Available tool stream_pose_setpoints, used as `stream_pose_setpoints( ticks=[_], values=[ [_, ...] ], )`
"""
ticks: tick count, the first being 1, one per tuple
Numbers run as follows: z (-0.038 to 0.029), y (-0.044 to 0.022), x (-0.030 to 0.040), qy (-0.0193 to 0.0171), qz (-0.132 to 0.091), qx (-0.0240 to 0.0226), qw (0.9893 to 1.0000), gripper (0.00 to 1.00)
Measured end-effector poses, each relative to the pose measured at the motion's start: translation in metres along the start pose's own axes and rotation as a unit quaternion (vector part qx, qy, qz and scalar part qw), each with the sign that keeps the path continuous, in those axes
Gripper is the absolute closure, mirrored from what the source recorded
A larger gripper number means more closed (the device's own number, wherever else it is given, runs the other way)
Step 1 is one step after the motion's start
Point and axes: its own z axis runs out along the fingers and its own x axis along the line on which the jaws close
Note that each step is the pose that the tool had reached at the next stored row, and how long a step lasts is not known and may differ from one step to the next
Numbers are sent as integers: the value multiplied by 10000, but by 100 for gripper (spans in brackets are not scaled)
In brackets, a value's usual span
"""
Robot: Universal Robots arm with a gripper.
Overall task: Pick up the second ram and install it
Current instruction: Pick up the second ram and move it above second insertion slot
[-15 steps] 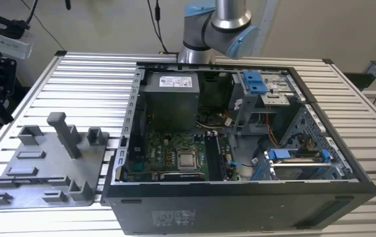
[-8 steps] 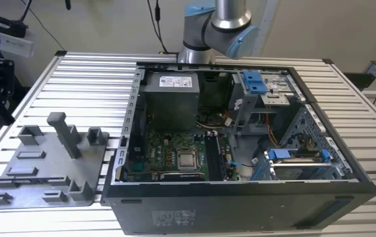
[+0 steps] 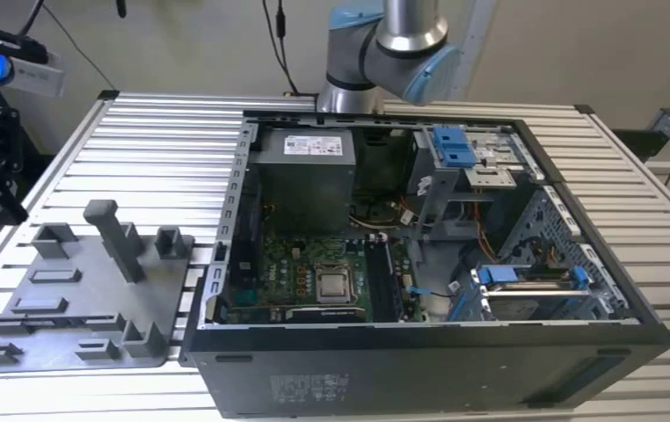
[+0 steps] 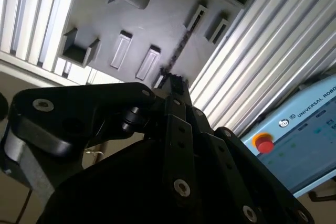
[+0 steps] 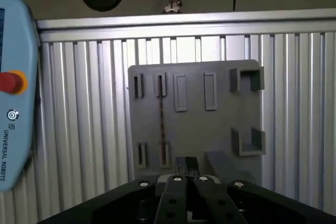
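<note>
In the first wrist view the black gripper (image 5: 187, 165) covers one edge of the flat grey plastic holder plate (image 5: 220, 124), where a thin dark strip (image 5: 160, 116), edge-on, is too slim to identify. The pale blue control pendant (image 5: 16, 51) is cut by the picture's edge, as is the silver-grey robot arm (image 3: 411, 26) in the exterior view.

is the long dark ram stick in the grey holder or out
In: the thin dark ram stick stands on edge, spanning two slots of the flat grey holder plate, in the first wrist view.
</note>
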Motion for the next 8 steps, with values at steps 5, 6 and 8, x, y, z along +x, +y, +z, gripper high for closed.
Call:
stream_pose_setpoints(
  ticks=[5, 6, 8],
  values=[
    [5, 0, 0, 0, -84, 2, 10000, 89],
    [5, 0, 0, 0, -85, 2, 10000, 89],
    [6, 0, 0, 0, -85, 3, 10000, 89]
  ],
)
